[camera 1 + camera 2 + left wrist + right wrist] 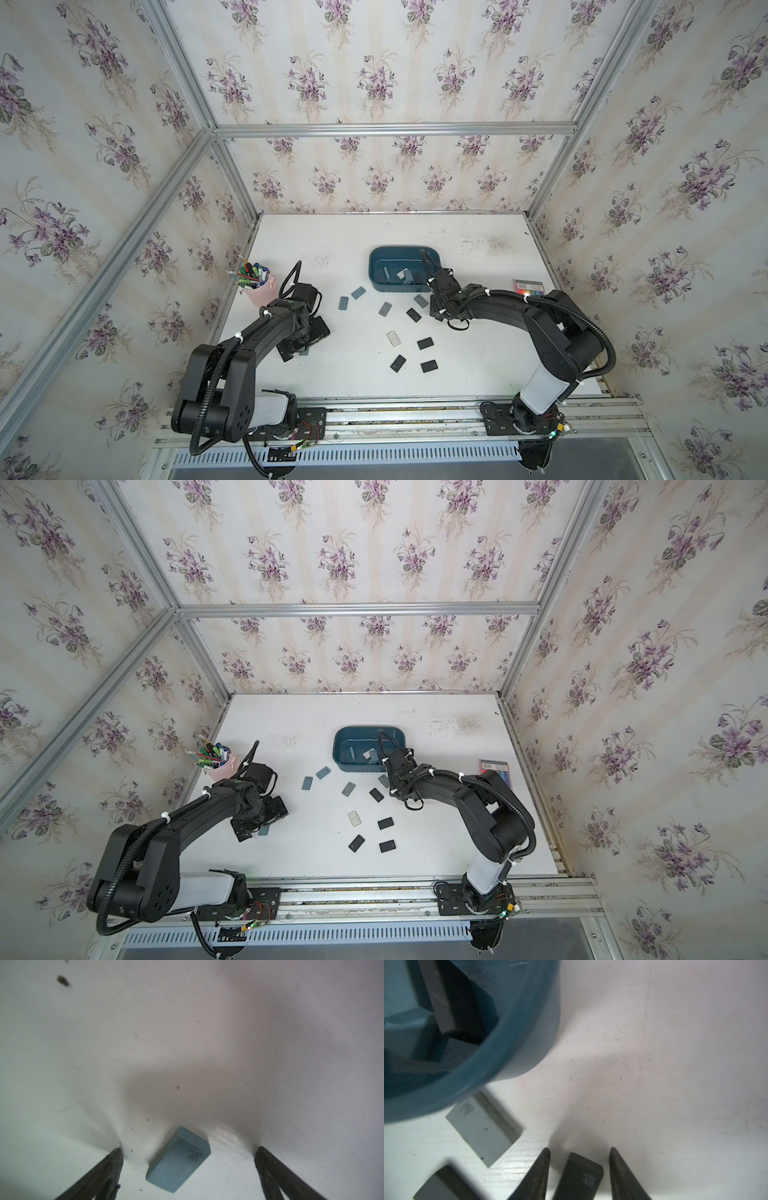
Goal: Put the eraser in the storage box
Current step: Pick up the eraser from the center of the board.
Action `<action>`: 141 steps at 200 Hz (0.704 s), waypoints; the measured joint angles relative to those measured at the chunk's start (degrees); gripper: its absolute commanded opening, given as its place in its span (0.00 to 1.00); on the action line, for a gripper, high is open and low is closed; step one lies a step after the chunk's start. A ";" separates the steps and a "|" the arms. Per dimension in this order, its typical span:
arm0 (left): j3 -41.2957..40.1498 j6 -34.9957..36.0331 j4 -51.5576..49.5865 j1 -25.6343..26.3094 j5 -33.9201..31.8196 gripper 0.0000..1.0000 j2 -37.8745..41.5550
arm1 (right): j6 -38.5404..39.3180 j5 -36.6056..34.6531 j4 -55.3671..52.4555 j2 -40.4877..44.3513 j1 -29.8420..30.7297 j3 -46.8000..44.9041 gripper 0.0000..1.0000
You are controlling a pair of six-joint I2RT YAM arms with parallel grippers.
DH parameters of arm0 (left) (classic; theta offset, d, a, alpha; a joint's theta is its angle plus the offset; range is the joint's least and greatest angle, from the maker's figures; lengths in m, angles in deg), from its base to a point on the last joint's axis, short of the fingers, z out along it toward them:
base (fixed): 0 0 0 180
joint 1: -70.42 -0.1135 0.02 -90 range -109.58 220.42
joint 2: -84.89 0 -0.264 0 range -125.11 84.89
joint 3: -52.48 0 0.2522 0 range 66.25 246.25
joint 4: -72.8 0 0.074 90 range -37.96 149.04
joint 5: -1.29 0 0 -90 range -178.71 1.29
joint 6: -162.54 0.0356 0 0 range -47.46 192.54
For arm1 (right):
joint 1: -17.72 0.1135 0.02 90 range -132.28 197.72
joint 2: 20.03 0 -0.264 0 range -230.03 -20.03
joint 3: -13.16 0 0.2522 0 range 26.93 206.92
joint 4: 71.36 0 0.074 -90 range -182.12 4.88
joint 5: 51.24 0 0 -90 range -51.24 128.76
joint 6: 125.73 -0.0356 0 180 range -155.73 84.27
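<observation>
The teal storage box [374, 266] [337, 748] sits mid-table with several erasers [405, 274] inside; its rim [508, 1053] fills a corner of the right wrist view. My right gripper [579, 1149] [439, 311] is down at the table just in front of the box. Its jaws stand narrowly on either side of a black eraser [581, 1178], with small gaps showing at the tips. My left gripper [189, 1149] [300, 345] is wide open, tips on the table, with a blue-grey eraser [178, 1160] [263, 831] lying loose between its fingers.
More erasers are scattered in front of the box: grey [358, 293] [385, 308], black [425, 343] [397, 363] and white [393, 338]. A pale eraser [481, 1132] lies beside the right fingers. A pink pen cup [259, 291] stands at the left, a coloured pack [528, 286] at the right.
</observation>
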 measured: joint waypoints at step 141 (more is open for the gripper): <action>-0.44 0.28 0.33 0.00 0.26 0.99 0.28 | -0.48 -0.22 4.02 2.73 1.57 -5.27 0.41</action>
